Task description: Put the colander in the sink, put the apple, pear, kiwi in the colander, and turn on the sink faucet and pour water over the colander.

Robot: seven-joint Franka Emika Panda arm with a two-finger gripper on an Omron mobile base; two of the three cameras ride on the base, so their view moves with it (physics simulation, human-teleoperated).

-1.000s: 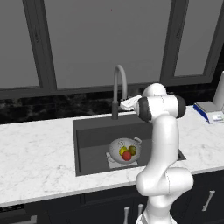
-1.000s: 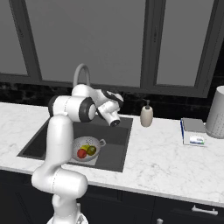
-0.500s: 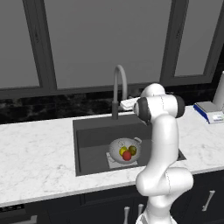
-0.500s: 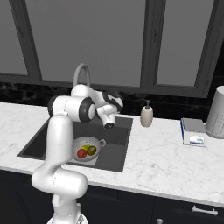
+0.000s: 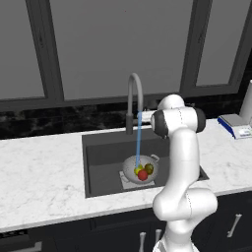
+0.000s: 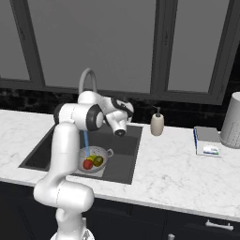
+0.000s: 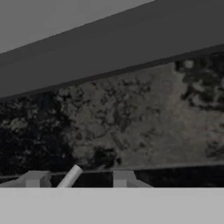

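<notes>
Colander (image 5: 139,170) with the fruit sits in the sink (image 5: 101,157) below our pincer (image 7: 74,179), water (image 5: 138,140) pouring over it. Pincer's half-closed around the faucet lever (image 7: 69,177); we'd just let go.

marble counter (image 5: 44,172), sink (image 5: 106,152), soap dispenser (image 6: 157,124)

**Fruit in the colander, under the tap**

I see the colander (image 5: 141,170) in the sink (image 5: 101,156), holding the apple (image 5: 142,175), pear (image 5: 138,170) and kiwi (image 5: 149,169). The faucet (image 5: 135,101) stands behind; its water (image 5: 138,140) falls into the colander. A soap dispenser (image 6: 157,124) sits right of the sink.
</notes>
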